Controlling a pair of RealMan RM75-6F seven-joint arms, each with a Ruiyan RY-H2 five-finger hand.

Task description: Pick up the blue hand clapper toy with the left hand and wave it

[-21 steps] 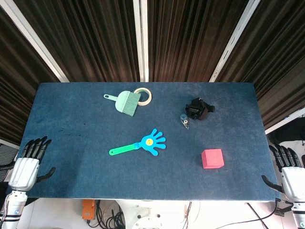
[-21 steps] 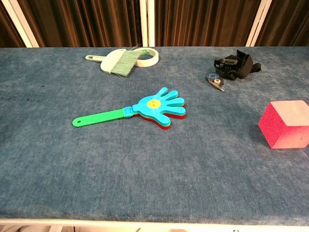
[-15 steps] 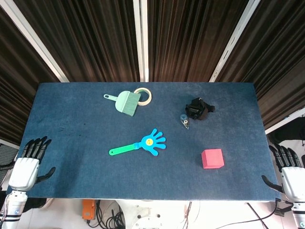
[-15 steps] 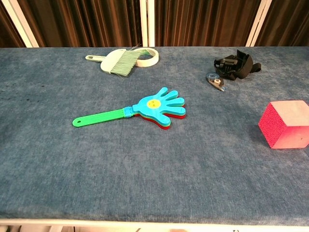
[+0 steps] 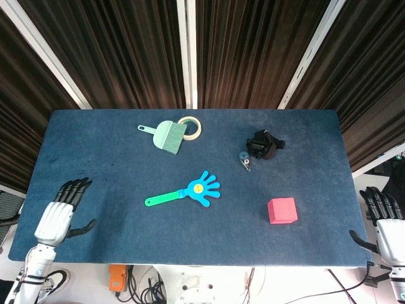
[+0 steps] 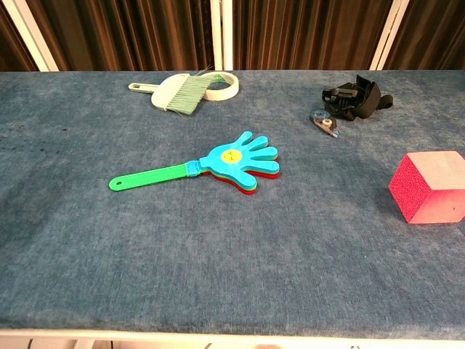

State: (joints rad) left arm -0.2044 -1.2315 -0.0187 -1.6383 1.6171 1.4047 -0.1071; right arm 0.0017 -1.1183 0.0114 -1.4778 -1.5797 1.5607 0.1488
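Note:
The blue hand clapper toy [image 5: 199, 187] [image 6: 243, 157] lies flat near the middle of the blue table, its green handle [image 5: 164, 199] [image 6: 149, 177] pointing toward the left. My left hand [image 5: 59, 213] hovers over the table's front left corner, fingers spread and empty, well to the left of the handle. My right hand [image 5: 383, 218] sits off the table's front right corner, fingers apart and holding nothing. Neither hand appears in the chest view.
A red cube [image 5: 282, 210] [image 6: 429, 187] stands right of the clapper. At the back lie a green hand brush [image 5: 167, 135] [image 6: 176, 92] and a tape roll [image 5: 192, 126] [image 6: 221, 85]. A black strap bundle [image 5: 264, 144] [image 6: 354, 97] and a small tape dispenser [image 5: 245, 161] [image 6: 325, 122] lie back right.
My left hand has moved right and forward, from beside the table's left edge to over its front left corner. The right hand shifted slightly. The clapper has not moved.

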